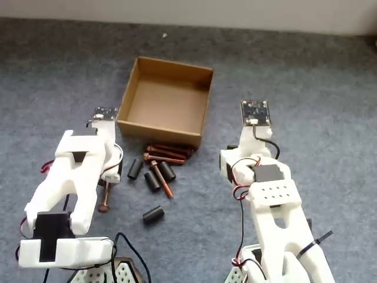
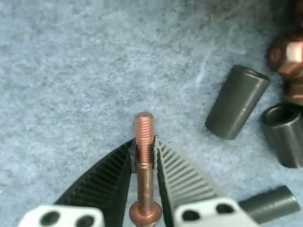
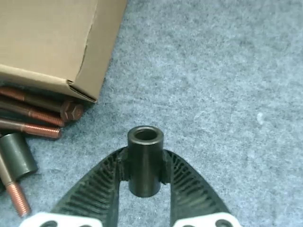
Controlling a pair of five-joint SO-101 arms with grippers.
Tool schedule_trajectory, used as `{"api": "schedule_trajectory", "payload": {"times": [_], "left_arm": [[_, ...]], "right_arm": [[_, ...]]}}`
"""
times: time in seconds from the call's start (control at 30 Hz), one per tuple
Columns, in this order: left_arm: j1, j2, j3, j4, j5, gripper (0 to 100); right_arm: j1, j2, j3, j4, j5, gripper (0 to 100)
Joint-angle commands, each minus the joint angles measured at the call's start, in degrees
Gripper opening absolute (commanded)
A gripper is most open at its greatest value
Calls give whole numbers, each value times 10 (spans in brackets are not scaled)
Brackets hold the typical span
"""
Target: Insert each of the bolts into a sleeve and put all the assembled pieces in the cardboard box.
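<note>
A copper-coloured bolt (image 2: 144,179) is shown at lower centre between the left gripper's (image 2: 144,142) black, ribbed fingers (image 2: 106,187); the sleeve (image 3: 145,165) in the right gripper (image 3: 145,153) is rendered dark grey. The cardboard box (image 1: 159,134) is seen in plain tan, the carpet (image 1: 306,76) in flecked grey, the arms (image 1: 73,171) in white.

Both arms are built from white printed shells, with black servo blocks set between the segments. On the left arm (image 1: 70,177), a red wire (image 1: 46,167) is seen at the side, and a black cable (image 1: 126,247) is trailed from the base. On the right arm (image 1: 277,218), red and black wires (image 1: 237,178) are looped by a joint. A grid of small holes (image 1: 277,191) is sunk into its upper shell, and what appears to be a black cable tie (image 1: 312,244) is fastened lower down. Black ribbed fingers (image 2: 104,184) on white mounts pierced by round holes are fitted to the left gripper (image 2: 144,142) and the right gripper (image 3: 144,163).
</note>
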State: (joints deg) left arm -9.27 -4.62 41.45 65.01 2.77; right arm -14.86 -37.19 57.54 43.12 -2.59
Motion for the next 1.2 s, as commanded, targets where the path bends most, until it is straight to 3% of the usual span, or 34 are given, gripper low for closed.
{"api": "schedule_trajectory", "payload": {"times": [0.0, 0.07, 0.17, 0.5, 0.63, 1.17], "left_arm": [[1, -5, -84, 112, -2, 5], [1, -4, -110, 145, 40, 5], [0, -4, -126, 174, 182, 6], [-15, -4, -185, 175, 568, 6], [-38, -4, -197, 175, 608, 6], [-95, 1, -196, 175, 610, 8]], "right_arm": [[4, -21, -7, -11, 4, 5], [4, -21, -7, -11, 4, 5], [3, -21, -7, -11, 4, 5], [3, -19, -7, -11, 4, 5], [3, -20, -7, -11, 4, 5], [5, -20, -7, -11, 5, 5]]}}
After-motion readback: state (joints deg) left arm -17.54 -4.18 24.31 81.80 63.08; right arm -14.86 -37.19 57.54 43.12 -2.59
